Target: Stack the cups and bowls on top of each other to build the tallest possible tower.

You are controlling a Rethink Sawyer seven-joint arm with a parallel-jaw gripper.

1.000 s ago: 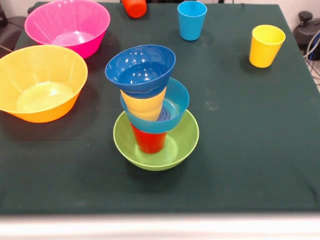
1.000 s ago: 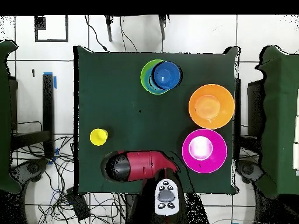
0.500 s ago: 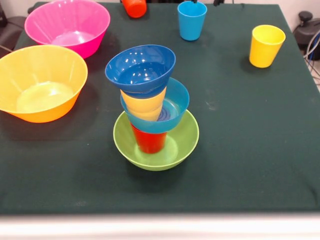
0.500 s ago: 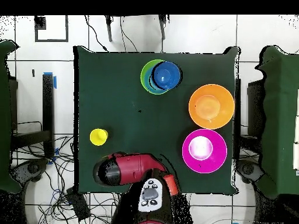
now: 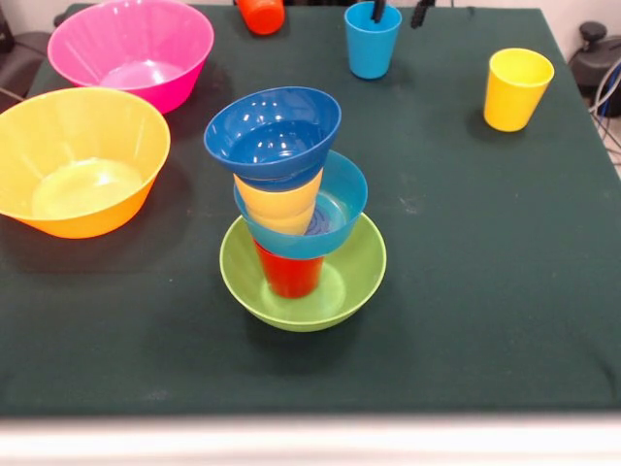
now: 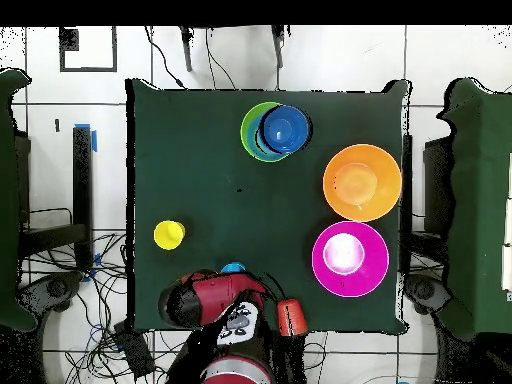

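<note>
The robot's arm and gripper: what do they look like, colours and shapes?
In the overhead view the arm is a thick rounded red tube with a black end cap and a pale panel of dark buttons. In the front view the gripper shows only as two thin black fingertips.

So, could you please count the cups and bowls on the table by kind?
Cups: 5 (red, yellow in the tower, orange, light blue, yellow apart)
Bowls: 5 (pink, yellow-orange, green, light blue, dark blue)
Total: 10
</note>
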